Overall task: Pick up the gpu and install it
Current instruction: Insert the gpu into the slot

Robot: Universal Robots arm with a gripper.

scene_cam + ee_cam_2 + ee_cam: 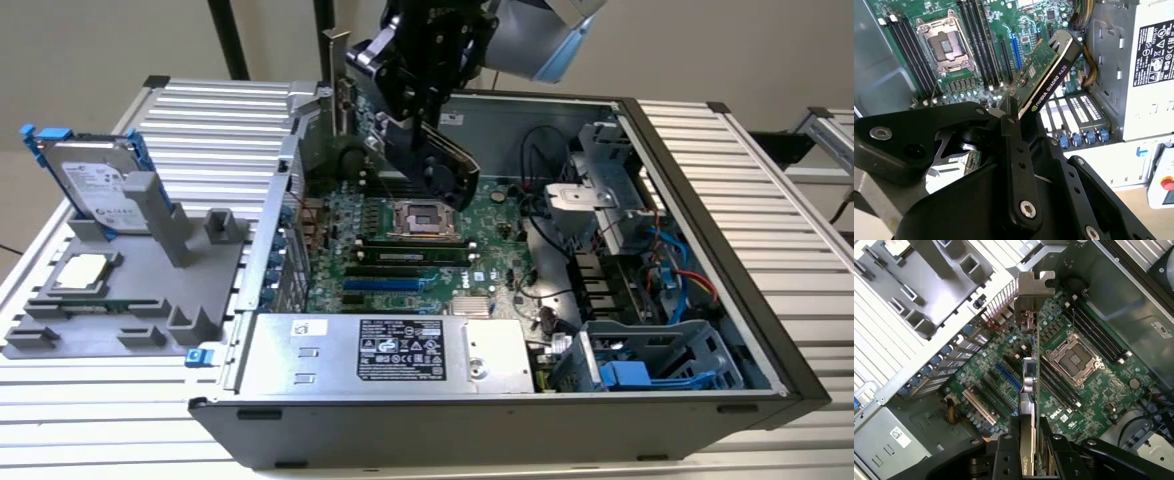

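White letters run along the black edge of the gpu (1050, 75) in the second wrist view. A black label full of small white words and signs sits on the silver power box (294, 360). The hard drive (100, 190) has a white printed label.

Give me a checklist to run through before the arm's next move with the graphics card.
1. Grip: the pincer is shut on the gpu: ok.
2. Seated: the gpu hangs above the motherboard: not ok.
3. Blue slot free of anything: ok.
4. Silver bracket at the case's rear wall side: ok.
5. Card edge lined up with the slot: cannot tell.
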